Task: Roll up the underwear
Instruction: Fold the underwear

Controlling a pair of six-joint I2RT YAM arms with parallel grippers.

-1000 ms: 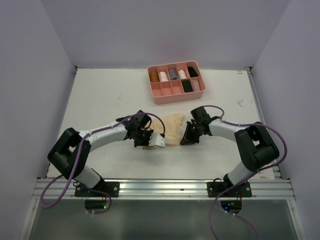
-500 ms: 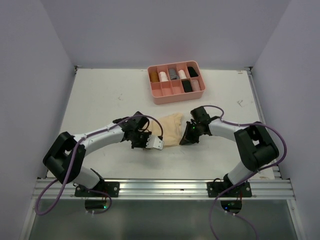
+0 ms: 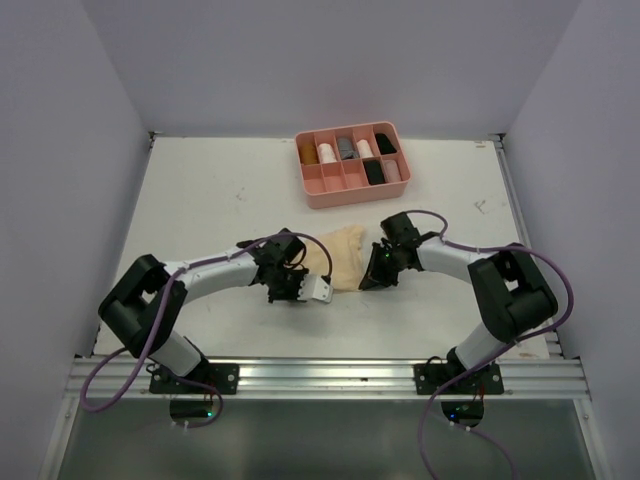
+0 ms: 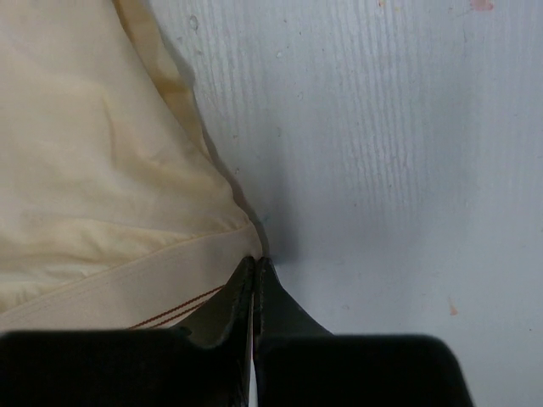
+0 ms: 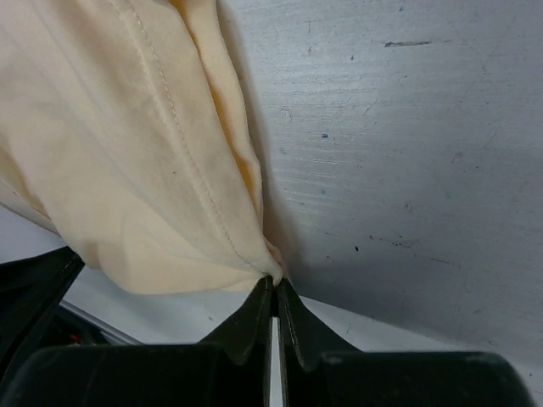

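Near the middle of the tabletop, toward its near edge, your tan underwear (image 3: 341,256) lies mostly flat between the two arms. Your left gripper (image 4: 256,270) has its fingers pressed together right at a hem corner, touching the cloth; you cannot tell whether any fabric is caught between them. Your right gripper (image 5: 273,287) is pinching the opposite corner, with the cloth gathered to a point at its tips. At the far edge sits the pink tray (image 3: 318,192), with rolled pieces in its compartments.
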